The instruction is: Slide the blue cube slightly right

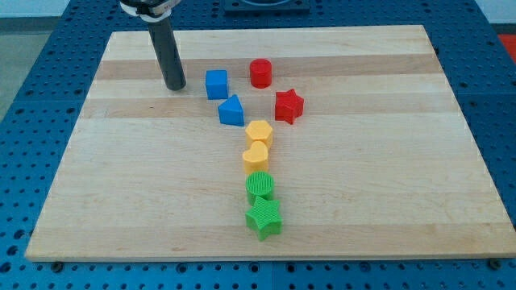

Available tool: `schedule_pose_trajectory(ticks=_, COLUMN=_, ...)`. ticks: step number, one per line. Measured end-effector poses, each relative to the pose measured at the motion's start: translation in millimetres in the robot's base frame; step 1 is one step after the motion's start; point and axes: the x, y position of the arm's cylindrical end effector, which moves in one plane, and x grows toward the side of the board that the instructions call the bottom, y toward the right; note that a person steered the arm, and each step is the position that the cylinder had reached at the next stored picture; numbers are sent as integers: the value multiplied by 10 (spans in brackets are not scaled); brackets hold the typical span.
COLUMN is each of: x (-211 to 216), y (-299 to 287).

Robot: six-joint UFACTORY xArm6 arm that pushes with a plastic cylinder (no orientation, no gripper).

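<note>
Our tool: we carry a straight dark rod with no jaws, so it neither spreads nor pinches; my tip (175, 85) rests on the wooden board (387, 201) toward its top left corner.
Tip and task block: my tip stands just to the view's left of the blue cube (216, 84), with a narrow gap, not touching.
Blue cube: we see it in the upper middle of the board, nearer the top edge than the bottom.
Neighbours: a blue wedge-like block (231, 110) sits just below it; a red cylinder (260, 72) lies to its right, a red star (289, 105) lower right.
Middle column: a yellow hexagonal block (259, 133) touches a yellow heart-like block (255, 155) beneath.
Toward the bottom edge: a green cylinder (260, 188) sits above a green star (264, 217), touching.
</note>
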Motion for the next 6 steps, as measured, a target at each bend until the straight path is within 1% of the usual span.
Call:
schedule_pose_trajectory(ticks=1, x=259, y=76)
schedule_pose_trajectory(ticks=2, x=275, y=157)
schedule_pose_trajectory(ticks=3, x=232, y=399)
schedule_pose_trajectory(ticks=4, x=-24, y=646)
schedule_pose_trajectory(ticks=6, x=-24, y=709)
